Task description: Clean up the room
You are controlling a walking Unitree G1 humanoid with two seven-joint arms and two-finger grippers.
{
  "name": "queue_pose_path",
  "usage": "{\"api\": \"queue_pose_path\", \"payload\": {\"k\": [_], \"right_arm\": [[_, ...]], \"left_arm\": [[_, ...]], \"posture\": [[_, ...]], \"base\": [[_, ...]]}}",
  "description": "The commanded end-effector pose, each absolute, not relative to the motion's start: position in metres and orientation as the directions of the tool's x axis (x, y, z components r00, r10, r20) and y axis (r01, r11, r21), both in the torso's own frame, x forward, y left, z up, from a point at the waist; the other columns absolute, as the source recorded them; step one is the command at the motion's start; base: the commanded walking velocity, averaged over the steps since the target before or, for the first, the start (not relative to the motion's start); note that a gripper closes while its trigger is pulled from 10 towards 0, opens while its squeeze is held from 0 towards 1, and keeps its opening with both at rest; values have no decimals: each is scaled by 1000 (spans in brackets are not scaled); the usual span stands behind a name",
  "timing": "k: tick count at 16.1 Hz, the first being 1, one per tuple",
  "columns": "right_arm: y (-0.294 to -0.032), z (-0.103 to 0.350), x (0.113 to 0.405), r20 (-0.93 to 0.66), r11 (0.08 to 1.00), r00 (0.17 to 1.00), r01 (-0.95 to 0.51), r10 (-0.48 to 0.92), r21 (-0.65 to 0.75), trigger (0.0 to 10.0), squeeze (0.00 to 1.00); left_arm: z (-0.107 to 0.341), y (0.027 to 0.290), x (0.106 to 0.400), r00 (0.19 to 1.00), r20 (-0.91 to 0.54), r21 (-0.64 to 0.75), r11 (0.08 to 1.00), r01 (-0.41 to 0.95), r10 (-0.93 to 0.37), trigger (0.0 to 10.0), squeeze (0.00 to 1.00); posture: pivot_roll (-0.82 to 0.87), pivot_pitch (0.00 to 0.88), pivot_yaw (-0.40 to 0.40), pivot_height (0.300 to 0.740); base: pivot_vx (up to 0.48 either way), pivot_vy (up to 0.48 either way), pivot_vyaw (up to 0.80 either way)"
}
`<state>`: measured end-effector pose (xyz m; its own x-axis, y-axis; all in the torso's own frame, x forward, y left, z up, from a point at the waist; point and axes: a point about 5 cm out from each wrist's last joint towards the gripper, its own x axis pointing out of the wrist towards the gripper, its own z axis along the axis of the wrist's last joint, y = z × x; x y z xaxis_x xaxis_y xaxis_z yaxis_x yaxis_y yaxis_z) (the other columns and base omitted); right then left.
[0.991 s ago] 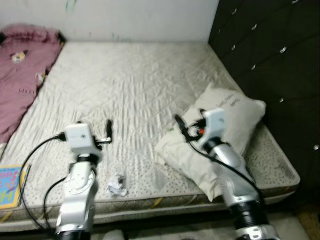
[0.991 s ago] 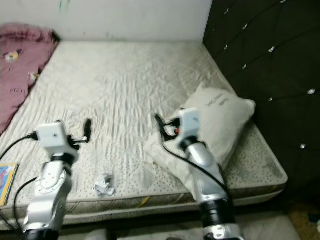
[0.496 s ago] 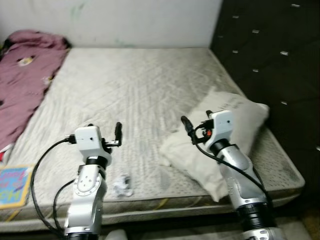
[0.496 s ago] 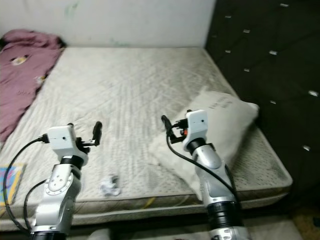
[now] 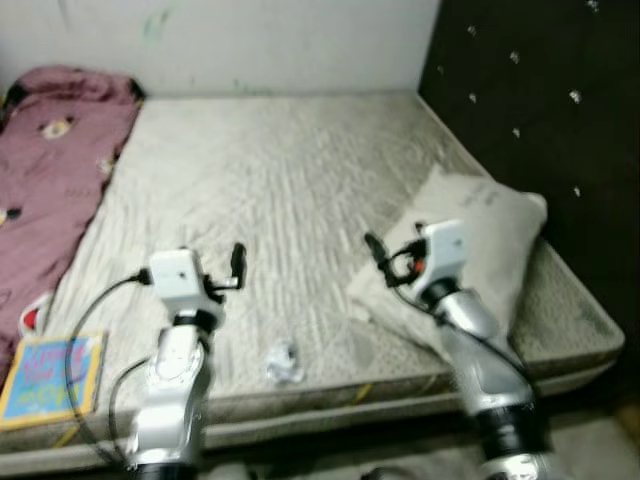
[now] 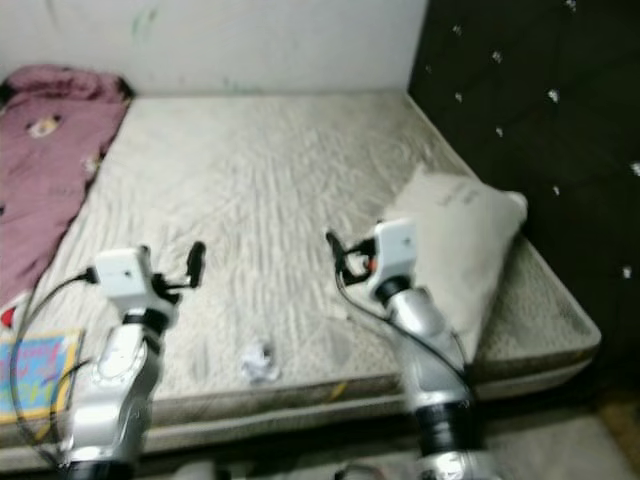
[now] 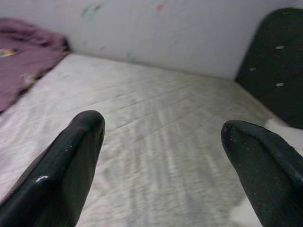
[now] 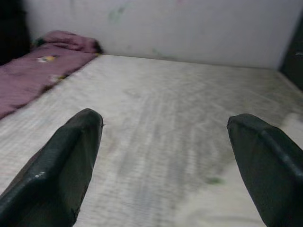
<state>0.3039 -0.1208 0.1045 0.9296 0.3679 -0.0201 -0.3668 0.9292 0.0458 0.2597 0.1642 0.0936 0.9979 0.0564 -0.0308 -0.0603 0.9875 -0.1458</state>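
Note:
A bare quilted mattress [image 5: 270, 190] lies before me. A crumpled white paper scrap [image 5: 283, 362] rests near its front edge, between my two arms. A cream pillow [image 5: 480, 240] lies at the mattress's right side against the headboard. A purple blanket [image 5: 50, 170] is heaped along the left side. My left gripper [image 5: 237, 262] hovers over the front of the mattress, open and holding nothing; its fingers [image 7: 75, 156] stand wide apart. My right gripper [image 5: 374, 248] hangs just left of the pillow, also open with nothing in it, fingers [image 8: 71, 156] spread.
A colourful book [image 5: 50, 365] lies at the mattress's front left corner. A black tufted headboard [image 5: 540, 110] runs along the right. A white wall [image 5: 250, 40] closes the far end. The mattress's front edge [image 5: 330, 400] is close below my arms.
The whole picture has shifted, so the camera has moved; the paper scrap now sits further right in view. Both arms keep the same raised pose, grippers still open.

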Motion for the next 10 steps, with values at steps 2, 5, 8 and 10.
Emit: {"api": "queue_pose_path", "payload": {"k": [2,5,8,10], "right_arm": [[-126,108,306,-12,934,934,-355,356,32,10000,0],[-127,109,306,-7,937,937,-348,348,36,10000,0],[-129,109,308,-12,946,947,-320,321,59,10000,0],[-129,110,309,-3,945,946,-323,323,46,10000,0]], "left_arm": [[97,162,262,999,-21,-144,988,-52,50,10000,0],[97,162,262,999,-19,-140,989,-50,48,10000,0],[99,163,263,998,-5,-101,993,-57,56,10000,0],[99,162,263,998,-9,-115,992,-56,55,10000,0]], "posture": [[-101,0,-32,740],[-102,0,-31,740],[-102,0,-31,740],[-102,0,-31,740]], "base": [[0,480,0],[0,480,0],[0,320,0],[0,0,278]]}}
